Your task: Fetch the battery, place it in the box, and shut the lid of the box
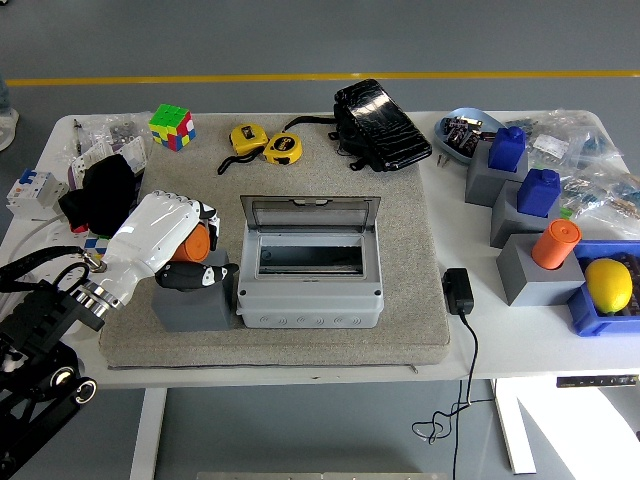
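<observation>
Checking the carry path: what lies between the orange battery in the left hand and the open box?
In the head view, the grey holder block separates the orange battery, gripped by the left hand, from the open box.

The left hand (pixel 172 245), white-backed with dark fingers, is curled around an orange battery (pixel 196 241) and hangs over the grey holder block (pixel 192 303) near the mat's (pixel 400 300) front left. Just beside that block sits the grey box (pixel 310 280), its lid (pixel 310 209) standing open at the back and the inside showing. Along the table's (pixel 545 340) far edge lie a Rubik's cube (pixel 171 126), two yellow tape measures (pixel 265 143) and a black pouch (pixel 382 124). Toward the right edge, grey blocks carry two blue batteries (pixel 523 168) and another orange battery (pixel 556 243), with a lemon (pixel 609 284) in a blue tray (pixel 588 312). A black charger (pixel 458 291) rests near the front edge.
</observation>
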